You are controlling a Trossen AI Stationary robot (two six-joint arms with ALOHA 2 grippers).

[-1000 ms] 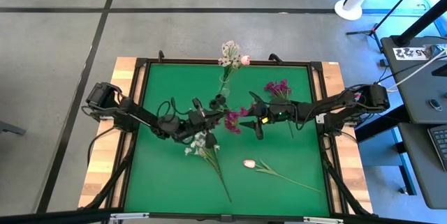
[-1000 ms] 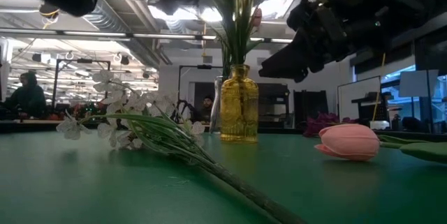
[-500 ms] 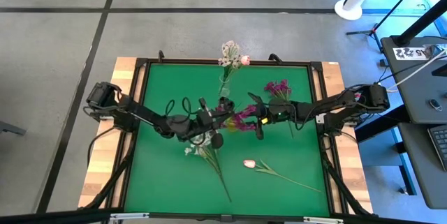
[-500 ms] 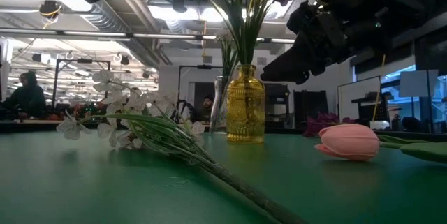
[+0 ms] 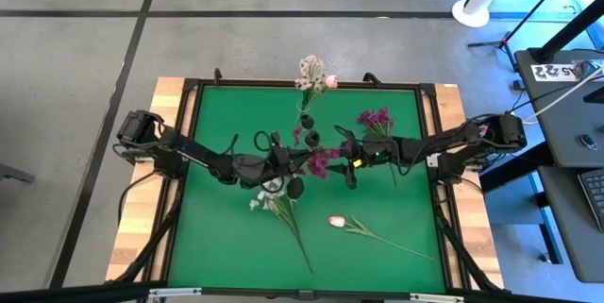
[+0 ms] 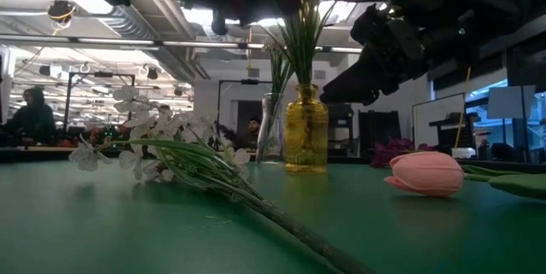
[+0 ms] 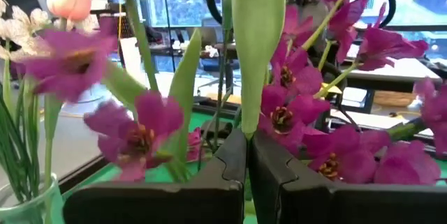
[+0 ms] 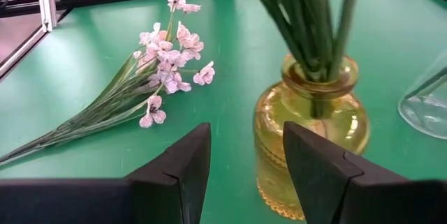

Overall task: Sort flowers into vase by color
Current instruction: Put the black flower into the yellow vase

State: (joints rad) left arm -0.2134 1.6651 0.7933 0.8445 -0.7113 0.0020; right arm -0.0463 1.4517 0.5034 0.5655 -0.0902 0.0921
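Observation:
A magenta flower bunch (image 5: pixel 322 159) stands with its green stems (image 6: pixel 300 52) in the yellow glass vase (image 6: pixel 305 129). My left gripper (image 5: pixel 304 159) is shut on it just below the blossoms. My right gripper (image 8: pixel 244 147) is open, its fingers short of the yellow vase (image 8: pixel 311 133) without touching it. A clear vase (image 5: pixel 304 107) behind holds white blossoms and a pink bud. A white spray (image 5: pixel 274 194), a pink tulip (image 5: pixel 337 220) and another magenta bunch (image 5: pixel 376 119) lie flat on the green table. My left gripper pinches a green stem or leaf (image 7: pixel 246 123) of the magenta bunch between its two fingers, just under the blossoms (image 7: pixel 279 116). It comes roughly level from the table's left. The bunch is nearly upright, with its lower stems inside the yellow vase's mouth (image 8: pixel 318 77).
The clear vase (image 8: pixel 426 105) stands close beside the yellow one on its far side. The white spray (image 8: pixel 167 63) lies near the right gripper, towards the near edge. A raised black frame (image 5: pixel 189 152) rims the green mat. People and benches show in the room beyond.
My left gripper has moved toward the table's right, keeping hold of the magenta bunch. The stems in the yellow vase have come more upright, and the vase itself has slid a little to the right. My right gripper has stayed open.

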